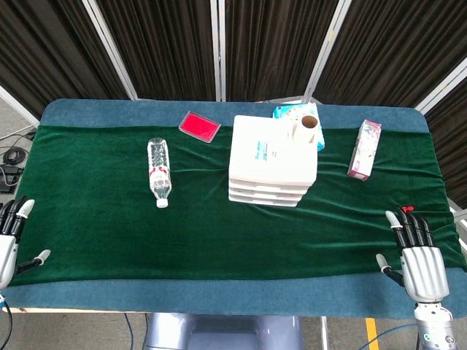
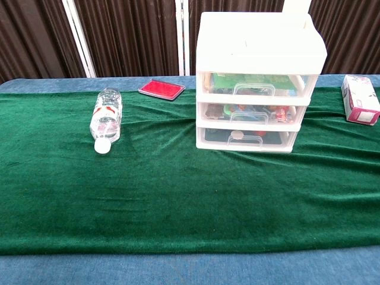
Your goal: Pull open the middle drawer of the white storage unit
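The white storage unit (image 1: 271, 160) (image 2: 254, 83) stands mid-table toward the back, with three clear-fronted drawers facing me. Its middle drawer (image 2: 252, 113) is pushed in flush, a small clear handle (image 2: 244, 111) on its front, colourful items visible inside. My left hand (image 1: 13, 237) hovers over the table's near left edge, fingers spread, holding nothing. My right hand (image 1: 414, 255) hovers over the near right edge, fingers extended and apart, also empty. Both hands are far from the unit and only the head view shows them.
A clear water bottle (image 1: 159, 173) (image 2: 106, 118) lies left of the unit. A red flat case (image 1: 199, 126) (image 2: 161, 89) sits behind it. A pink-white carton (image 1: 364, 149) (image 2: 360, 99) stands to the right. A paper roll (image 1: 308, 128) stands on top of the unit and a teal packet (image 1: 290, 111) sits behind it.
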### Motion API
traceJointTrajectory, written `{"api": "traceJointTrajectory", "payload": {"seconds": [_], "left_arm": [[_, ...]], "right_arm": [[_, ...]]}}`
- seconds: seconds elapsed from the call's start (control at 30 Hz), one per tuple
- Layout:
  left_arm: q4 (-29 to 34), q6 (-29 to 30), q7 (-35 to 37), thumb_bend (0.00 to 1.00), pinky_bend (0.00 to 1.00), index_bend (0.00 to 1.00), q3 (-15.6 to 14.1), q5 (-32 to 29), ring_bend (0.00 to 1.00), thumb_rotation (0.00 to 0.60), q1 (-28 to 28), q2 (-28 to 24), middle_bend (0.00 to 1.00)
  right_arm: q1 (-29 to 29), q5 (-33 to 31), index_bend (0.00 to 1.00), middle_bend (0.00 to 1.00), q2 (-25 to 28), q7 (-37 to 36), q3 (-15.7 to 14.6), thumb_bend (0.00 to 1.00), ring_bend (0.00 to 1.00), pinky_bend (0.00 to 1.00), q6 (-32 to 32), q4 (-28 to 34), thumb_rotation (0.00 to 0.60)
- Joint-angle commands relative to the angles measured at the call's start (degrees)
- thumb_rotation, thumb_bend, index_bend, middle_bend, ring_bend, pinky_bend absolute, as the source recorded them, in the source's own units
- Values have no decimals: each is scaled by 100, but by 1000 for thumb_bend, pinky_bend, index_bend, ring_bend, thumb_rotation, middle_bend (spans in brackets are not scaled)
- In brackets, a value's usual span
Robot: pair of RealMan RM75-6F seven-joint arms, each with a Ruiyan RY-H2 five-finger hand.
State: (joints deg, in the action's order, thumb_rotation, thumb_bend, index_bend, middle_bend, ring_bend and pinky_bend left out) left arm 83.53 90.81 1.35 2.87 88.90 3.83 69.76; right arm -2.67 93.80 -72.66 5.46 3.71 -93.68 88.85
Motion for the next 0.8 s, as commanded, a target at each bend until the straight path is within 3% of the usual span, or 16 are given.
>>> {"api": "traceJointTrajectory", "payload": {"seconds": [0.03, 0.8], "left_arm": [[15, 26, -5, 0, 0, 0, -2, 14, 0, 600, -11, -5, 0], [20, -19, -2, 0, 0, 0, 13, -20, 0, 600, 6, -7, 0]], "right_arm": [[3, 0, 20, 0, 1, -8, -10, 168, 0, 0, 6, -2, 600], [-34, -38, 20, 0, 81, -321, -69, 167, 0, 0, 166, 148, 600]]}}
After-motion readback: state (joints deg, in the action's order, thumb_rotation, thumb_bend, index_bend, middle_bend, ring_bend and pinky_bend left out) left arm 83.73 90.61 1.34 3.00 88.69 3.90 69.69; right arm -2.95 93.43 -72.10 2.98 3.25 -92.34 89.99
